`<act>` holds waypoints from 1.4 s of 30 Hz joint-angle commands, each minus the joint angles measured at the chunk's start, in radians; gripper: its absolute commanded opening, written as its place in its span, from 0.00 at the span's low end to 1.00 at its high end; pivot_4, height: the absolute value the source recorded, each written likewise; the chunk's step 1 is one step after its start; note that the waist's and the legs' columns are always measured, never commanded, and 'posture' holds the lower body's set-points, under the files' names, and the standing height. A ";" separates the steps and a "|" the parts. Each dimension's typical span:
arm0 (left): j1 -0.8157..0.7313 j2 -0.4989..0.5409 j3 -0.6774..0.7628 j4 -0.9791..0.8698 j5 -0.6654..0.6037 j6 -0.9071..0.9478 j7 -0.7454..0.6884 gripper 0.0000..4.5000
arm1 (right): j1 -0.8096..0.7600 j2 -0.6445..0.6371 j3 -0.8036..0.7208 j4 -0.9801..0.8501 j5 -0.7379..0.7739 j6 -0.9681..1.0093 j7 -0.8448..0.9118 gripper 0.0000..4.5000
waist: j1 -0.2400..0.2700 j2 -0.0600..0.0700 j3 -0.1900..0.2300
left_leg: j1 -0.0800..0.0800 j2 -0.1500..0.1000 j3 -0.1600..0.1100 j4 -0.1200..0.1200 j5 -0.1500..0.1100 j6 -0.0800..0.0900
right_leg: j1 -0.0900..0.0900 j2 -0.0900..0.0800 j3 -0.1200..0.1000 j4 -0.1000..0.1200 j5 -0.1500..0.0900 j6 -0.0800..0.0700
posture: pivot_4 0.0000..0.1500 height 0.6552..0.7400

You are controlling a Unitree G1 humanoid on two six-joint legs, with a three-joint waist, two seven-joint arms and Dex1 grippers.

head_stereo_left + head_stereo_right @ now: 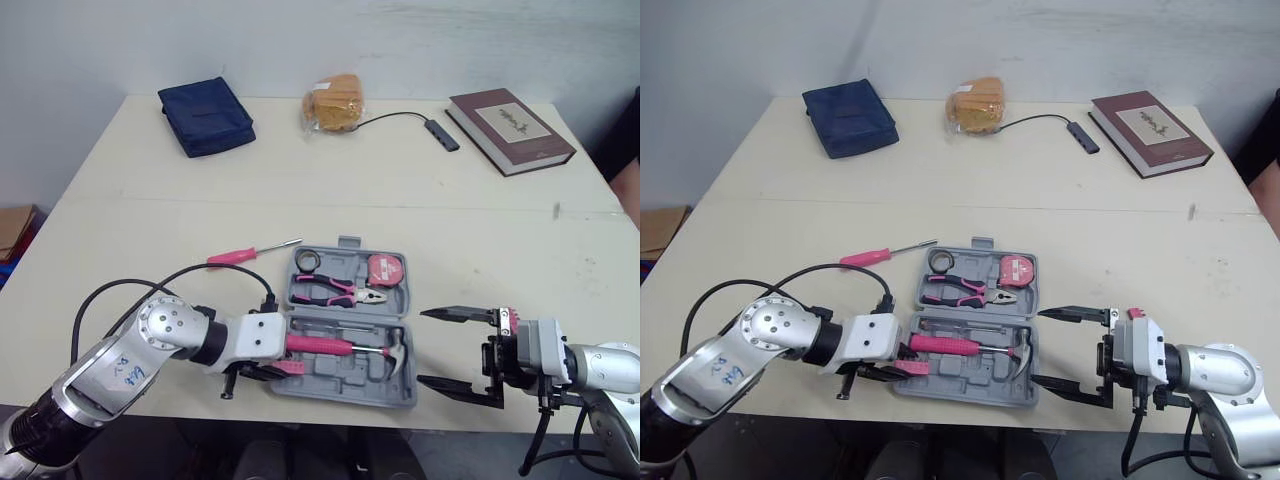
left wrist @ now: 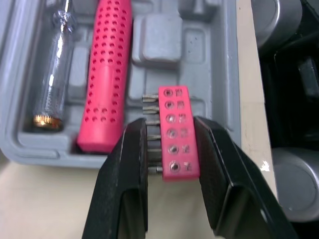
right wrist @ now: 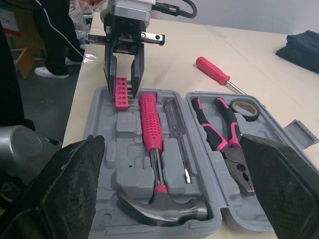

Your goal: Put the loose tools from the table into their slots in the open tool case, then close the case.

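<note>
With 1 pink-handled screwdriver (image 1: 232, 257) loose on the worktop, the left pincer (image 2: 169, 134) grips a pink plastic bit holder (image 2: 174, 104) at the front-edge grey plastic tool case (image 1: 340, 382), probably needing seating in its slot, while the right pincer (image 1: 423, 347) gapes wide, empty.

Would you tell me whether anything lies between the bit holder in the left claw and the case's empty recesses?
Nothing visible does: the left claw holds the pink bit holder over bare recesses of the tool case, beside the hammer.
</note>
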 commanded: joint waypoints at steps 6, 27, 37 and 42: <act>-0.037 -0.074 -0.054 0.003 0.043 0.042 0.032 0.15 | -0.017 0.013 0.004 -0.006 -0.005 -0.018 -0.009 1.00 | 0.014 0.000 0.000 | 0.000 0.000 0.000 0.001 0.000 0.000 | 0.000 0.001 0.000 0.001 0.000 0.000 | 1.00 1.00; -0.020 -0.141 -0.024 0.019 0.023 0.059 0.046 0.55 | -0.039 0.030 0.036 0.010 -0.014 -0.012 -0.026 1.00 | 0.026 0.000 0.000 | 0.000 -0.001 0.000 0.005 0.000 0.001 | 0.002 0.001 0.000 0.002 0.000 0.001 | 1.00 1.00; 0.083 -0.102 0.208 0.020 -0.136 -0.182 -0.068 0.79 | -0.035 0.030 0.035 0.000 0.000 0.008 -0.039 1.00 | 0.016 0.000 0.000 | 0.000 0.000 0.000 0.005 0.000 0.000 | 0.001 0.001 0.000 0.003 0.000 0.001 | 1.00 1.00; 0.118 -0.165 0.254 0.173 -0.151 -0.415 -0.121 0.61 | -0.026 0.029 0.037 0.001 -0.003 0.009 -0.042 1.00 | 0.014 0.000 0.000 | 0.000 0.000 -0.001 0.006 0.000 0.000 | 0.001 0.001 -0.001 0.002 0.000 0.001 | 1.00 1.00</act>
